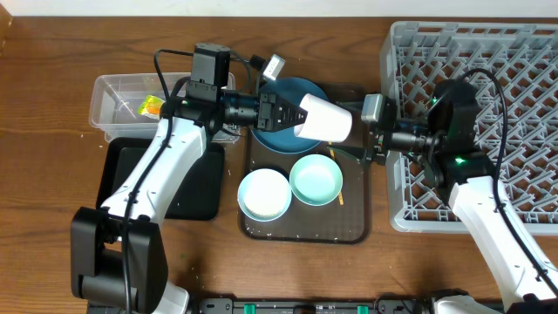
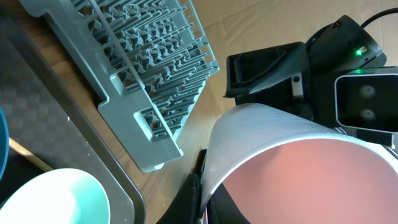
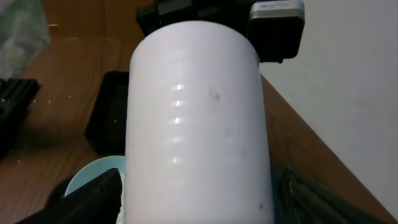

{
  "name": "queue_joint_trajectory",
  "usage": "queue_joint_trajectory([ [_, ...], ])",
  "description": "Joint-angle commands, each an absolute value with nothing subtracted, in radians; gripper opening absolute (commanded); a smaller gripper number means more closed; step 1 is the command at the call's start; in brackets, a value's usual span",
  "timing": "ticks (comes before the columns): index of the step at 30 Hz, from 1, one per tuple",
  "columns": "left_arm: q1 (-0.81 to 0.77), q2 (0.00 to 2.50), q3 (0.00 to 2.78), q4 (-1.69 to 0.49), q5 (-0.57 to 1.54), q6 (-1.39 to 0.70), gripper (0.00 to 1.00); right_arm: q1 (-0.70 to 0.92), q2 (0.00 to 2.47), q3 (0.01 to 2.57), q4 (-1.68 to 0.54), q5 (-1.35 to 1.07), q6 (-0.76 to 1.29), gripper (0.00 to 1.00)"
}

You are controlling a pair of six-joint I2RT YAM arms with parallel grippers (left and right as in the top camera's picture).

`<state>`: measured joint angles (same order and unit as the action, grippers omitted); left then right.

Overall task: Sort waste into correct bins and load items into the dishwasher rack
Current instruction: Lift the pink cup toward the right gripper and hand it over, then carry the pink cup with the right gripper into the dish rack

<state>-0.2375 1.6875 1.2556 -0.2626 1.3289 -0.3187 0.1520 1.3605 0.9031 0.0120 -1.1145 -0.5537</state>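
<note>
My left gripper [image 1: 292,113] is shut on the rim of the small white-pink cup [image 1: 324,118] and holds it on its side above the brown tray, pink inside showing in the left wrist view [image 2: 298,168]. My right gripper [image 1: 361,131] is open, its fingers spread either side of the cup [image 3: 193,112]. The dark-blue plate [image 1: 281,135], white bowl [image 1: 264,194], mint bowl [image 1: 316,179] and thin wooden stick [image 1: 341,199] lie on the brown tray. The yellow-orange wrapper [image 1: 153,106] lies in the clear tub [image 1: 113,92]. The grey rack [image 1: 523,70] is at right. Tissue and rice are not visible.
The brown serving tray [image 1: 357,228] sits at centre. The black tray [image 1: 196,196] lies in front of the clear tub, partly under my left arm. The rack's near corner [image 2: 155,62] is close to the cup. The dark-blue plate is below my left gripper.
</note>
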Motion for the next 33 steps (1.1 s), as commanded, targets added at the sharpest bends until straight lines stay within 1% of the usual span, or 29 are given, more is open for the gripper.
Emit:
queue_joint_trajectory([
  [1, -0.237, 1.695, 1.259, -0.260, 1.351, -0.327, 0.06, 0.168, 1.367, 0.922, 0.022, -1.126, -0.536, 0.78],
  [4, -0.237, 1.695, 1.259, -0.260, 1.350, -0.327, 0.07, 0.173, 1.367, 0.922, 0.027, -1.126, -0.536, 0.69],
  [5, -0.237, 1.695, 1.259, -0.260, 1.350, -0.328, 0.06, 0.173, 1.367, 0.922, 0.027, -1.126, -0.536, 0.69],
  [12, -0.237, 1.695, 1.259, -0.260, 1.350, -0.327, 0.07, 0.173, 1.368, 0.922, 0.025, -1.126, -0.535, 0.56],
  [14, -0.237, 1.695, 1.259, -0.260, 1.347, -0.327, 0.15, 0.173, 1.368, 0.922, 0.017, -1.126, -0.535, 0.56],
  [16, -0.237, 1.695, 1.259, -0.261, 1.316, -0.327, 0.31, 0.173, 1.368, 0.922, 0.004, -1.122, -0.523, 0.54],
  [17, -0.237, 1.695, 1.259, -0.261, 1.291, -0.327, 0.38, 0.173, 1.368, 0.922, 0.002, -1.113, -0.505, 0.52],
  [18, -0.237, 1.695, 1.259, -0.269, 1.244, -0.327, 0.40, 0.173, 1.369, 0.922, -0.002, -1.087, -0.470, 0.47],
  [20, -0.237, 1.695, 1.259, -0.306, 1.114, -0.324, 0.46, 0.171, 1.368, 0.922, -0.020, -0.996, -0.373, 0.27],
  [21, -0.237, 1.695, 1.259, -0.329, 1.045, -0.317, 0.47, 0.171, 1.369, 0.922, -0.029, -0.945, -0.329, 0.23],
  [22, -0.237, 1.695, 1.259, -0.353, 0.969, -0.314, 0.47, 0.171, 1.368, 0.922, -0.045, -0.882, -0.292, 0.21],
  [23, -0.237, 1.694, 1.259, -0.382, 0.880, -0.308, 0.47, 0.171, 1.369, 0.922, -0.065, -0.814, -0.273, 0.12],
  [24, -0.237, 1.694, 1.259, -0.408, 0.793, -0.308, 0.47, 0.171, 1.368, 0.922, -0.083, -0.739, -0.261, 0.01],
  [26, -0.236, 1.693, 1.259, -0.449, 0.672, -0.308, 0.47, 0.171, 1.368, 0.922, -0.113, -0.598, -0.226, 0.01],
  [28, -0.234, 1.686, 1.259, -0.480, 0.600, -0.305, 0.47, 0.170, 1.368, 0.922, -0.129, -0.489, -0.188, 0.01],
  [33, -0.228, 1.632, 1.259, -0.551, 0.442, -0.262, 0.46, 0.170, 1.331, 0.929, -0.168, -0.319, -0.158, 0.01],
])
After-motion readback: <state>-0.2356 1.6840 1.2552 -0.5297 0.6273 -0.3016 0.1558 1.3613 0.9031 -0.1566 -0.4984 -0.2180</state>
